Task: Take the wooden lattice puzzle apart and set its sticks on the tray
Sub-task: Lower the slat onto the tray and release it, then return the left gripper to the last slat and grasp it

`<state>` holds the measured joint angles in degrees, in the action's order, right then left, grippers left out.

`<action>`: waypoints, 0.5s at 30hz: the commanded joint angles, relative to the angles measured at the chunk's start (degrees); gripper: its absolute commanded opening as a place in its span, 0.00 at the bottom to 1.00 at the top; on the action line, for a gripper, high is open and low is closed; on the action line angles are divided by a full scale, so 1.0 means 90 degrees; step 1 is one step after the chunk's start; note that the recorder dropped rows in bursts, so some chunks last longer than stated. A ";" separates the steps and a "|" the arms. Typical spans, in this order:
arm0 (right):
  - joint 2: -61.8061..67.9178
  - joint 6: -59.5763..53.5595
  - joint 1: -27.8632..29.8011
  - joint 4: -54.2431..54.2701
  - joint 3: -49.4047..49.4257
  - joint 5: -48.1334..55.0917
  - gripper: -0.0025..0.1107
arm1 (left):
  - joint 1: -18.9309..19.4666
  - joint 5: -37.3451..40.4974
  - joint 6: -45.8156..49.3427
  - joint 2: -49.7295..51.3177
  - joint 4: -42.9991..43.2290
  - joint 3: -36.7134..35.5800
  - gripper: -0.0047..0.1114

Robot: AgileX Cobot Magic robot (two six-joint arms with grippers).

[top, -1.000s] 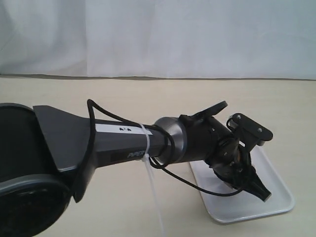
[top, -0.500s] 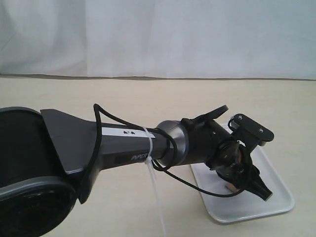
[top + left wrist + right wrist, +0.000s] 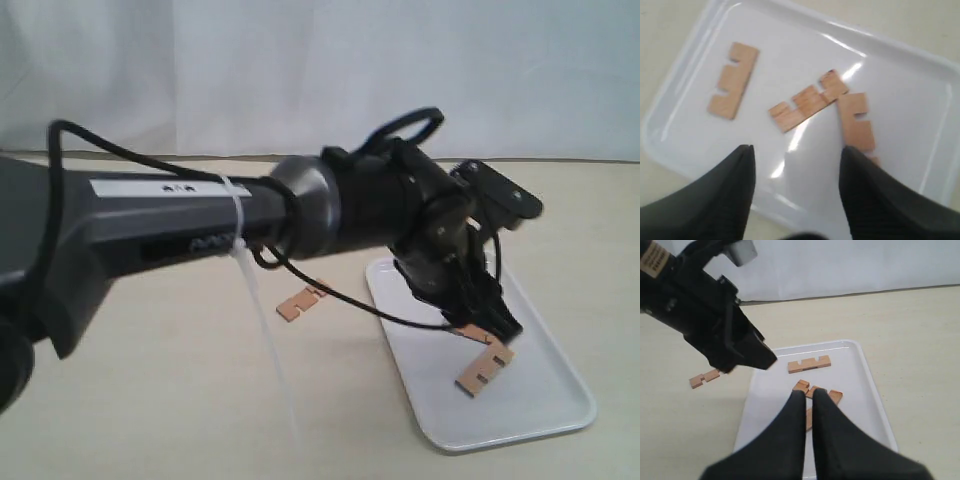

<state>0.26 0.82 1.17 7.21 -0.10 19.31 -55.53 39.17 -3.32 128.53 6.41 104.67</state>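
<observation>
Left gripper point(image 3: 797, 150) has just opened and lifted off: fingers point(image 3: 725, 200) wide, empty. Three sticks point(image 3: 807, 101) now lie on tray point(image 3: 900, 50) just ahead of its fingertips. Last stick point(image 3: 302, 298) is on table point(image 3: 180, 400), off tray, well behind those fingers. Right gripper point(image 3: 809, 392) pinched closed, empty. One pick left, I reckon.

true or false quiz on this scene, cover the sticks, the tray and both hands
1. Three sticks lie on the tray. True.
2. The left hand grips a stick. False: its jaws stand open and empty above the tray.
3. One stick lies on the table, off the tray. True.
4. The right hand is wide open. False: its fingers are nearly together.
</observation>
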 commanded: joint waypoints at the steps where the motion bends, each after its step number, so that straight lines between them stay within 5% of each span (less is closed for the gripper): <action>1: -0.0028 0.0010 0.0002 -0.0021 0.0011 0.0010 0.06 | 0.0706 0.0957 -0.0315 -0.0154 0.0164 0.0020 0.47; 8: -0.0028 0.0010 0.0002 -0.0021 0.0011 0.0010 0.06 | 0.1524 0.1398 -0.0315 -0.0149 0.0153 -0.0194 0.47; 15: -0.0028 0.0010 0.0002 -0.0021 0.0011 0.0010 0.06 | 0.1731 0.1409 -0.0298 0.0088 0.0066 -0.0379 0.47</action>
<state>0.26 0.82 1.17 7.21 -0.10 19.31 -40.32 51.84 -5.72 128.51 8.24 101.60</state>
